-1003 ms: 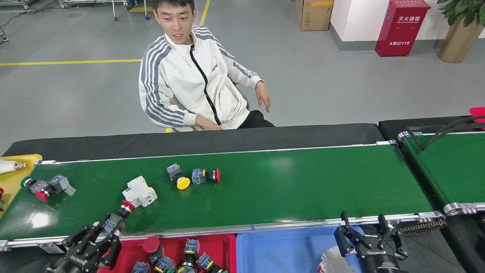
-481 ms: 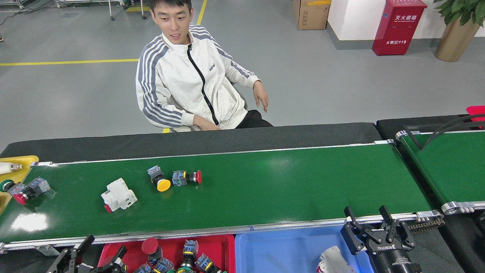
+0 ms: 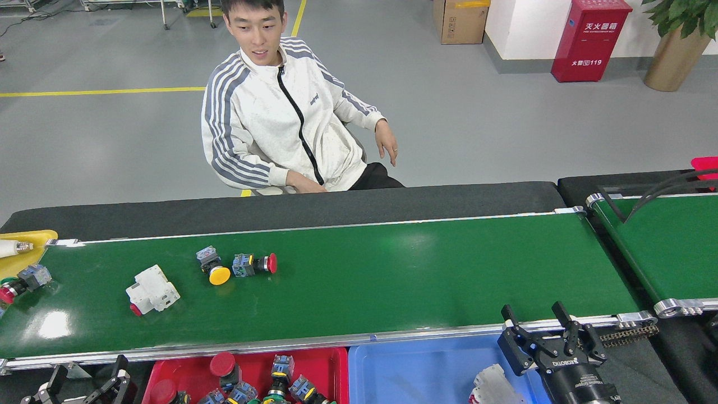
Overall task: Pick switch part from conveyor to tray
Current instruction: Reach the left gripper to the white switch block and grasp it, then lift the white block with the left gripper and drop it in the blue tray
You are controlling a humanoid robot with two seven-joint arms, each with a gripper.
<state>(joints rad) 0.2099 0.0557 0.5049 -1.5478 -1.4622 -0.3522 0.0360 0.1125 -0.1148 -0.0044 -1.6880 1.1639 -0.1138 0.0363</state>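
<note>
The conveyor [image 3: 392, 269] runs across the view as a long glossy green belt. Toward its left lie a white block part [image 3: 151, 290], a yellow-capped switch [image 3: 215, 268] and a red-capped switch [image 3: 255, 264] side by side. Another red-capped switch [image 3: 22, 280] sits at the belt's far left end. Below the near rail stands the red tray [image 3: 320, 365], holding several switches, among them a red-capped one [image 3: 162, 391] at its left end. My left gripper [image 3: 87, 377] is open and empty just left of that tray. My right gripper [image 3: 533, 315] is open over the blue tray [image 3: 415, 370].
A person [image 3: 280, 112] sits behind the conveyor, hands off the belt. A yellow tray [image 3: 31, 238] with a white bulb-shaped part is at the far left. A shorter green belt [image 3: 667, 247] adjoins at right. A white part [image 3: 493, 384] lies in the blue tray.
The belt carried the parts leftward. My left gripper came down off the belt with a red-capped switch, let it go in the red tray, and drew left. The right gripper barely shifted.
</note>
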